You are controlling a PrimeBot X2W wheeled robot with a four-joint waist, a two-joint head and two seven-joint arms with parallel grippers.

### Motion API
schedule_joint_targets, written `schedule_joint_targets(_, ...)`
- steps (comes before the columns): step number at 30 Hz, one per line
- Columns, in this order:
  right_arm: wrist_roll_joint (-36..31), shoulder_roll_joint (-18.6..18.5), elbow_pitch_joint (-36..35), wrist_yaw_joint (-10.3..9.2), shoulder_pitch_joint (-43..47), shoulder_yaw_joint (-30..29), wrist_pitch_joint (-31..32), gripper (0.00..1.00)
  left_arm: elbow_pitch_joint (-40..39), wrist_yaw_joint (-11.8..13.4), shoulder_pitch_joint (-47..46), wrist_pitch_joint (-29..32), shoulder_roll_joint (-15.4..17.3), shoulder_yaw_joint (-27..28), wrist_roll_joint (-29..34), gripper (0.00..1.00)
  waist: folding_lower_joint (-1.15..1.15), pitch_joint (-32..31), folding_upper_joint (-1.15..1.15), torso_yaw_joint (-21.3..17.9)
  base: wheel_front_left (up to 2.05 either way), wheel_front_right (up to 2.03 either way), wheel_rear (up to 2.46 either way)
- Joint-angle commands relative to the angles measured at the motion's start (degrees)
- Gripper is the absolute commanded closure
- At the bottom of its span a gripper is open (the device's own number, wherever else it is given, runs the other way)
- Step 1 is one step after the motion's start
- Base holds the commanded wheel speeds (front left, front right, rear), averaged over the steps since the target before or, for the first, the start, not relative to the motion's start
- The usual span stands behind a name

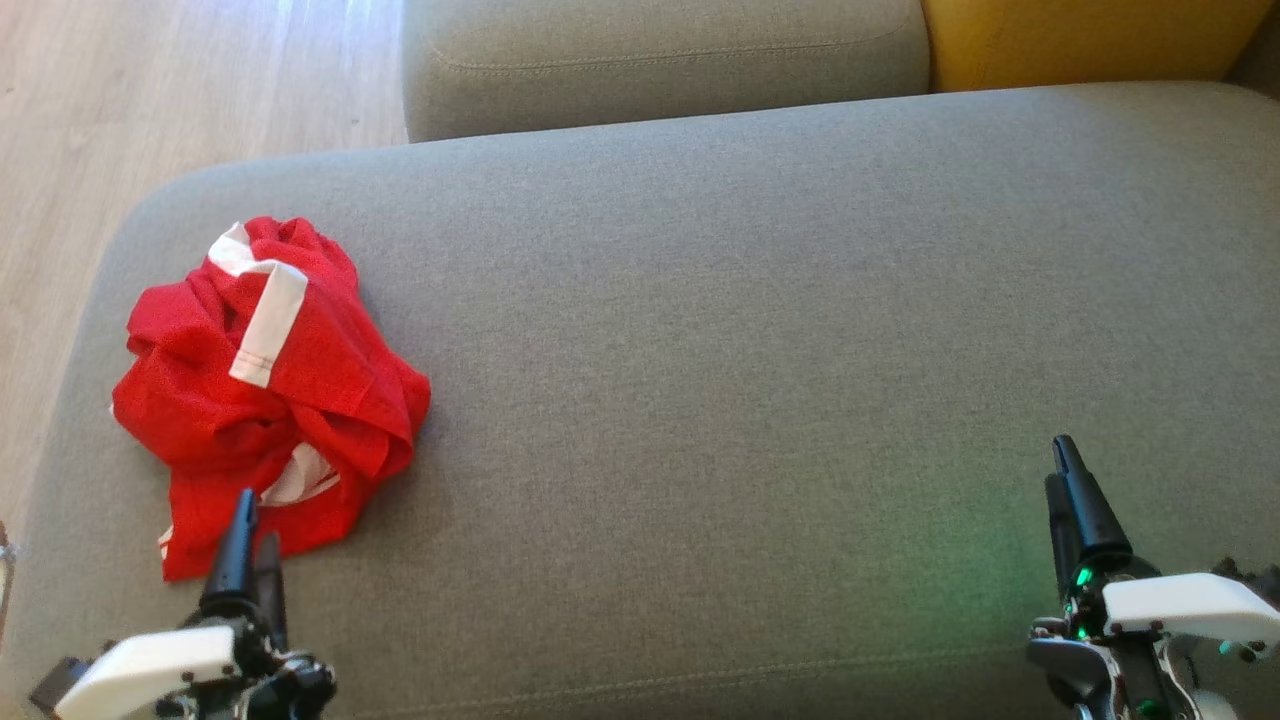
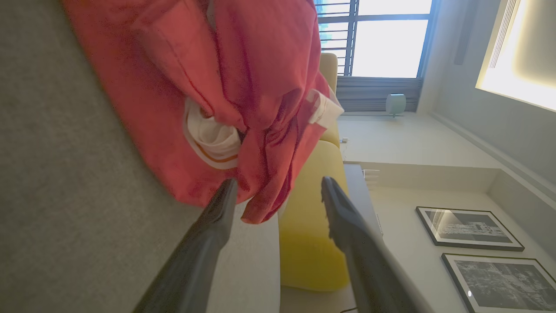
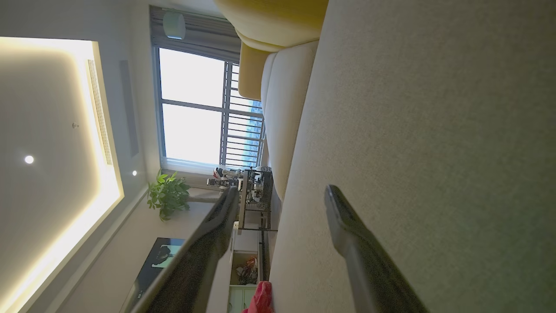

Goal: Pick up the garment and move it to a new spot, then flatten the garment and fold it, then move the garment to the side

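A crumpled red garment (image 1: 265,395) with white trim lies bunched on the left part of a grey sofa cushion (image 1: 720,350). My left gripper (image 1: 250,520) sits at the garment's near edge, open, its tips just reaching the cloth. In the left wrist view the garment (image 2: 226,87) hangs right ahead of that gripper (image 2: 278,187), whose left fingertip (image 2: 223,195) meets the fabric's edge; nothing lies between the fingers. My right gripper (image 1: 1062,475) hovers open over bare cushion at the lower right, far from the garment. In the right wrist view that gripper (image 3: 282,195) holds nothing.
A second grey cushion (image 1: 660,55) and a yellow cushion (image 1: 1080,40) stand behind the seat. Wooden floor (image 1: 150,90) lies to the left past the cushion's rounded edge. Wide bare seat stretches between the garment and my right gripper.
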Motion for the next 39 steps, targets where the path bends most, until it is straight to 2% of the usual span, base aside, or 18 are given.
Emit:
schedule_joint_targets(1, -1.65, -0.39, -2.48, 0.0, -3.47, 0.12, -0.77, 0.0, -2.56, -0.19, -3.21, -0.65, 0.6, 1.33, 1.21, 0.0, 0.0, -0.02, 0.0, 0.01, 0.0, 0.0, 0.0)
schedule_joint_targets(12, -12.71, -0.44, -6.44, 0.0, -5.3, -0.02, -2.63, 0.0, -5.69, -0.15, -5.03, -2.48, 0.69, 4.02, 7.37, 0.0, 0.0, 0.12, 0.0, 0.11, 0.0, 0.0, 0.0)
schedule_joint_targets(20, -21.42, -0.48, -9.28, 0.0, -6.31, 1.16, -3.99, 0.0, -9.44, 1.41, -6.09, -3.83, 0.76, 4.21, 14.05, 0.0, 0.0, 0.17, 0.0, 0.17, 0.0, 0.0, 0.0)
schedule_joint_targets(29, -30.65, -0.51, -12.19, 0.0, -7.1, 2.72, -5.35, 0.0, -13.79, 3.57, -6.61, -5.17, 0.83, 3.28, 21.26, 0.0, 0.0, 0.24, 0.0, 0.18, 0.0, 0.0, 0.0)
schedule_joint_targets(39, -42.01, -0.56, -14.67, 0.0, -7.71, 5.14, -7.04, 0.0, -17.59, 5.38, -6.03, -6.84, 0.92, -1.19, 34.45, 0.0, 0.0, 0.33, 0.0, 0.3, 0.0, 0.0, 0.0)
